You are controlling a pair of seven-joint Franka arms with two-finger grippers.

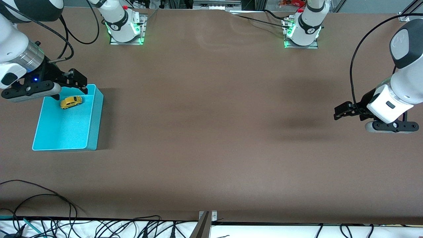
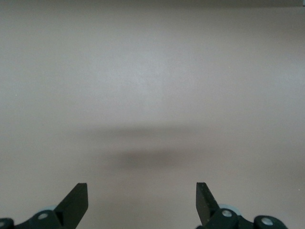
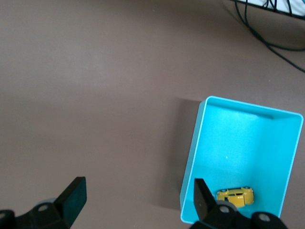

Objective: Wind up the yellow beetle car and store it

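The yellow beetle car [image 1: 71, 102] [image 3: 235, 195] rests on its wheels inside the turquoise bin [image 1: 95, 115] [image 3: 191, 164], at the bin's end farther from the front camera. My right gripper [image 1: 70, 90] [image 3: 138, 193] hangs open and empty above that end of the bin, not touching the car. In the right wrist view one finger shows over the bin's wall and the other over bare table. My left gripper [image 1: 338, 111] [image 2: 142, 195] waits open and empty over bare table at the left arm's end.
The bin stands at the right arm's end of the brown table [image 1: 211, 125]. Loose cables [image 1: 43, 201] lie along the table's edge nearest the front camera. Both arm bases [image 1: 124, 26] [image 1: 304, 29] stand at the table's back edge.
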